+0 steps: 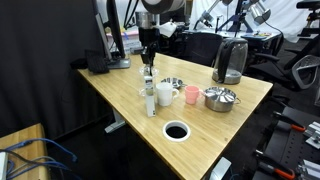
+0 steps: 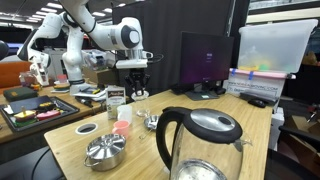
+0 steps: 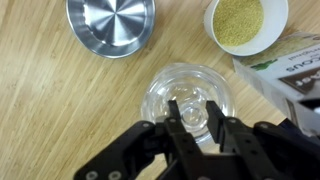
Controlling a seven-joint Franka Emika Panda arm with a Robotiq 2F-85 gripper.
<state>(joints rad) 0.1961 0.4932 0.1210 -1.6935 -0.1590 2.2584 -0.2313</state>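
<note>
A clear round glass (image 3: 158, 92) is directly under my gripper (image 3: 195, 115) in the wrist view. The two black fingers (image 3: 176, 112) are drawn in to a narrow gap over the glass's middle, where a small clear knob-like centre shows between them. In both exterior views the gripper (image 1: 147, 68) (image 2: 139, 88) points straight down near the table's back edge, with the glass (image 2: 140, 97) at its tips. I cannot tell whether the glass rests on the wood or hangs.
Close by are a small steel bowl (image 3: 110, 22) (image 1: 172, 83), a white cup of yellowish grains (image 3: 245, 22) (image 1: 165, 95) and a printed box (image 3: 285, 70). Further off are a pink cup (image 1: 190, 95), a lidded steel pot (image 1: 220, 97), a kettle (image 1: 230, 62) and a cable hole (image 1: 176, 130).
</note>
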